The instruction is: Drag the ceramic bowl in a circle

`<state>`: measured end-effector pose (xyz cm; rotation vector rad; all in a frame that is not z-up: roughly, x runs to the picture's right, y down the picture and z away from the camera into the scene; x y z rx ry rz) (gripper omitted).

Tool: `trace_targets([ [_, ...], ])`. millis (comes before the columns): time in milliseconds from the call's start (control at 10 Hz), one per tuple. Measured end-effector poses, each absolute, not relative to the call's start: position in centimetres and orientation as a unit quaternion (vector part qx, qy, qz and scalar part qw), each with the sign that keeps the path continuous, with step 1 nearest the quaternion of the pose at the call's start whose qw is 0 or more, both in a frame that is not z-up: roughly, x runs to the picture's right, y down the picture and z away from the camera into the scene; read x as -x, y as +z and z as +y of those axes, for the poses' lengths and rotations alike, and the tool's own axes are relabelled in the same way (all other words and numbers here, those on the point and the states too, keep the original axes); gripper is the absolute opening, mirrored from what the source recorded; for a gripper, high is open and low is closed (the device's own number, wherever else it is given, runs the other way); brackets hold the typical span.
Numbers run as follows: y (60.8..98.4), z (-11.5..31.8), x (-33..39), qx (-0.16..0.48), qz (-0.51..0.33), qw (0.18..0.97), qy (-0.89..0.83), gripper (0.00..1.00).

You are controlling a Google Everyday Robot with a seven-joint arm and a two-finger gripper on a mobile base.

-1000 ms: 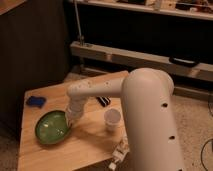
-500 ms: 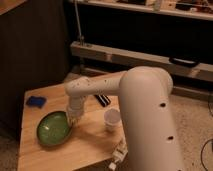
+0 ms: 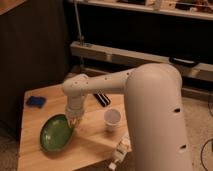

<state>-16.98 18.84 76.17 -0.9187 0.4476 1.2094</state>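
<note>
The ceramic bowl (image 3: 56,133) is wide, shallow and glossy green. It is tilted up from the wooden table (image 3: 95,140) near the front left. My gripper (image 3: 74,122) hangs down from the white arm and touches the bowl's right rim. The white arm (image 3: 115,85) reaches in from the right above the table.
A small white cup (image 3: 112,119) stands to the right of the bowl. A blue object (image 3: 35,101) lies at the table's back left. A dark flat object (image 3: 102,99) lies behind the cup. A dark cabinet stands behind the table on the left.
The bowl and the gripper have shifted slightly to the right, and the gripper has risen. The arm's elbow has swung with them.
</note>
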Motion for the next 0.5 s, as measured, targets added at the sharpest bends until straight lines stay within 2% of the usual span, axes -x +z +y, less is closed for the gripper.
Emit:
trace_targets([
  [500,74.0,20.1,15.8,0.399,0.237,0.727,0.506,0.0],
])
